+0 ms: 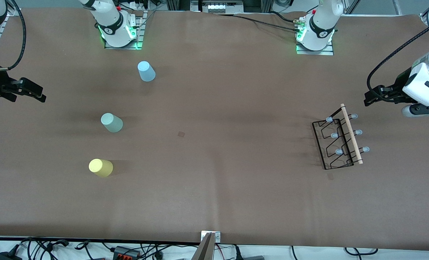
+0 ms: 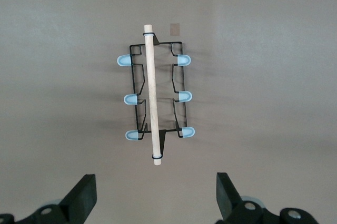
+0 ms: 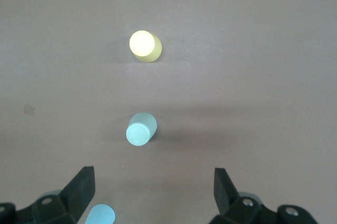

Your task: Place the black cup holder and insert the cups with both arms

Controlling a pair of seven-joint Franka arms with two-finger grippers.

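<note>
Front view: a black wire holder (image 1: 339, 142) with a wooden rod (image 1: 351, 134) along its top and six pale blue peg tips stands on a brown table (image 1: 214, 187), near the edge at the left arm's end. Three cups stand upside down toward the right arm's end, well apart from the holder and from each other. The blue cup (image 1: 146, 71) is nearest the edge where the arm bases stand. The green cup (image 1: 111, 122) sits nearer the camera, and the yellow cup (image 1: 101, 167) nearer still.

The left gripper (image 1: 371, 96) hangs in the air at its end of the table, above the holder, its fingers (image 2: 84, 195) spread wide and holding nothing. The right gripper (image 1: 37, 93) hangs at the other end, above the cups, fingers (image 3: 81, 187) also wide apart and empty. Neither touches anything.
</note>
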